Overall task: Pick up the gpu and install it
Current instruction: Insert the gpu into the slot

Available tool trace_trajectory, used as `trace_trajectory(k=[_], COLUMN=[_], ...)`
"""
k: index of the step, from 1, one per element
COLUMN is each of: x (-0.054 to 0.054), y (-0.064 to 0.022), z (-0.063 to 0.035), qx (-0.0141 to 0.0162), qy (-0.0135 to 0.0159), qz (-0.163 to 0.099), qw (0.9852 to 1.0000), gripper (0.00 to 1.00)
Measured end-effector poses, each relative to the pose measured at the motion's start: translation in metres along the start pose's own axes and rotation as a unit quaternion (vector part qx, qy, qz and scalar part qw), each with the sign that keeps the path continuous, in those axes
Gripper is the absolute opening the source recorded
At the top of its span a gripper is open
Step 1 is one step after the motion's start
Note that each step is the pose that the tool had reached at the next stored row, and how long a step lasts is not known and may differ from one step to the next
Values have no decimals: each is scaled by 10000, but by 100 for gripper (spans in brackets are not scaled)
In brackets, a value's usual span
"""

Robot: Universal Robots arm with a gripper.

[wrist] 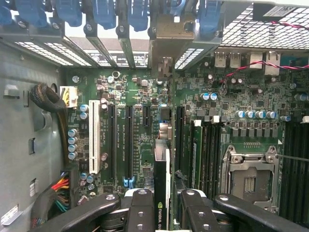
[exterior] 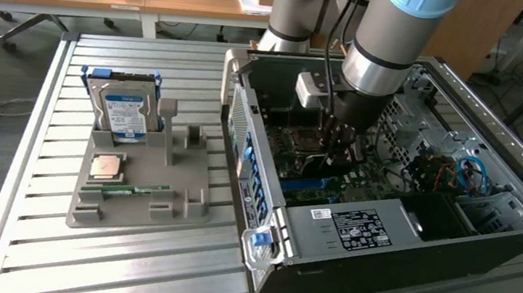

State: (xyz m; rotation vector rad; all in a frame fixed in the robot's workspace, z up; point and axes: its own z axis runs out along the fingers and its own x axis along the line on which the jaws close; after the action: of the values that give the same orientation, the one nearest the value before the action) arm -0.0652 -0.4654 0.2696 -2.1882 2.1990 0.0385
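The gpu (wrist: 161, 169) shows edge-on in the wrist view as a thin dark card with a green logo near the fingers. It stands upright over the green motherboard (wrist: 130, 101), and its metal bracket (wrist: 166, 31) reaches the case's rear slot openings. My gripper (wrist: 164, 212) is shut on the gpu, with one black finger (wrist: 142, 210) on each side of the card. In the exterior view the gripper (exterior: 339, 149) is down inside the open computer case (exterior: 497, 120), above the motherboard. I cannot tell whether the card's edge sits fully in its slot.
A grey holder (exterior: 138, 206) at the exterior view's left carries a silver hard drive (exterior: 128, 107), a processor chip (exterior: 107, 167) and a green memory stick (exterior: 125, 190). Inside the case are the processor socket (wrist: 248, 176), a white slot (wrist: 94, 145) and cable bundles (wrist: 55, 191).
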Motion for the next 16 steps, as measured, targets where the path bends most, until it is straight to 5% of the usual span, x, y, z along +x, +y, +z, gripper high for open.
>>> trace_trajectory(k=[16], x=[2], y=[15], z=[28], qx=[1], qy=[0], qz=[0], qw=[10000], gripper=[26])
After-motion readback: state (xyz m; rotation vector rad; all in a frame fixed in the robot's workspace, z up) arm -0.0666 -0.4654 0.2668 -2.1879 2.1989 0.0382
